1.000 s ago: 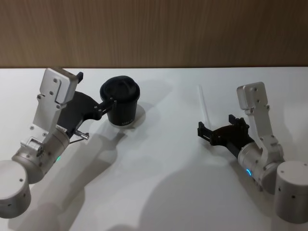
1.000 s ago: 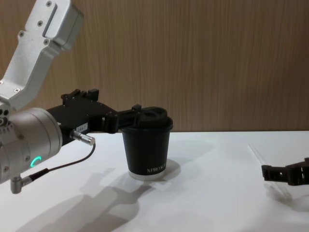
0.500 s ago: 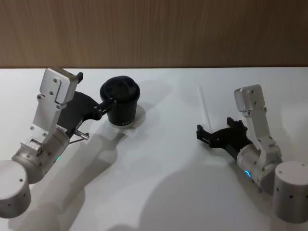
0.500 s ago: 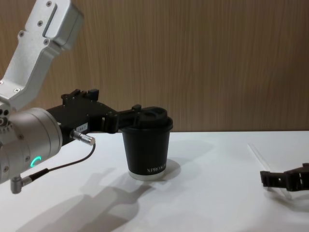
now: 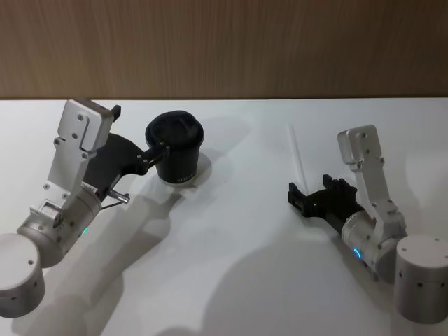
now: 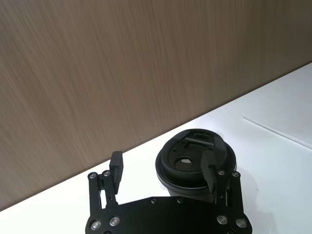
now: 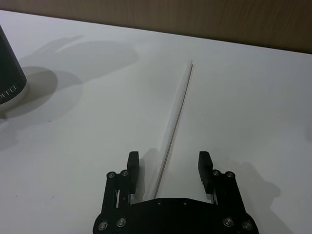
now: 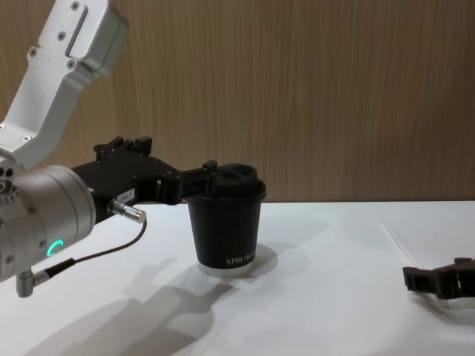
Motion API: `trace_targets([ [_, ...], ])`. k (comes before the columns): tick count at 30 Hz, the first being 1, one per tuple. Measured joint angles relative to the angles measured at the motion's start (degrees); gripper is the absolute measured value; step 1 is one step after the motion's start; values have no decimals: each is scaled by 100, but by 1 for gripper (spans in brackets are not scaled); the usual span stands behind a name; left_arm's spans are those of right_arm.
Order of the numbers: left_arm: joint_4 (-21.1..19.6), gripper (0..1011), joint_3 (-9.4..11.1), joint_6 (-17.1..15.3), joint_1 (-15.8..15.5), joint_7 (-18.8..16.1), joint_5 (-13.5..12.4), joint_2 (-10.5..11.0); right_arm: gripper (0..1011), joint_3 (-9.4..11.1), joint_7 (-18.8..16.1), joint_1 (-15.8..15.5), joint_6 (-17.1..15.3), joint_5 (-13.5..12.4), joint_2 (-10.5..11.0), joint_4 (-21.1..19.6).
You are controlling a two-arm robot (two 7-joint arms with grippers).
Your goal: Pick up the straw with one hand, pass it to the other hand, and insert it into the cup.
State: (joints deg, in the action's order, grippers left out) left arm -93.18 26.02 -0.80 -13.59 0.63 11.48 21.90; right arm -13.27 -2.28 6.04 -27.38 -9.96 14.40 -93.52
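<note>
Right gripper (image 7: pixel 168 163) is the nearer one. Its fingers (image 7: pixel 132 163) are released and straddle the near end of the straw (image 7: pixel 176 122). Straw lies flat on the table (image 5: pixel 238 266), robot's right side, well apart from the cup (image 5: pixel 178 150). Its long axis runs straight out from the palm toward the table's far edge, so the fingers would close across its width, which is the alignment we want. It sits a bit nearer one finger than the other and touches neither, as far as I can tell.

Left gripper (image 6: pixel 163 169) is parked at the cup with fingers spread, one tip at the cup's rim, holding nothing.

Vs 1 s ago: right gripper is lower over the table in the chest view, and its wrist is swung slightly inward in the head view. Straw, cup and left arm are unchanged.

My read of what's next: a last short drop, then pinch. Can't tell if the tips are at table height yet.
</note>
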Motion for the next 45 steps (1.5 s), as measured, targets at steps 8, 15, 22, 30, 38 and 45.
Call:
trace_targets([
  [8, 0, 1003, 0, 0, 0, 0, 0, 0, 565, 43, -33, -29, -18, -6, -43, 11],
  [15, 0, 1003, 0, 0, 0, 0, 0, 0, 343, 84, -54, -67, -28, -7, -70, 5],
  [22, 0, 1003, 0, 0, 0, 0, 0, 0, 115, 120, -85, -107, -30, -6, -99, -1],
  [30, 0, 1003, 0, 0, 0, 0, 0, 0, 18, 147, -123, -146, -28, -7, -133, -2],
  [38, 0, 1002, 0, 0, 0, 0, 0, 0, 1, 200, -147, -196, 58, -17, -192, -14],
  [45, 0, 1003, 0, 0, 0, 0, 0, 0, 1, 287, -199, -237, 341, -51, -261, -111],
])
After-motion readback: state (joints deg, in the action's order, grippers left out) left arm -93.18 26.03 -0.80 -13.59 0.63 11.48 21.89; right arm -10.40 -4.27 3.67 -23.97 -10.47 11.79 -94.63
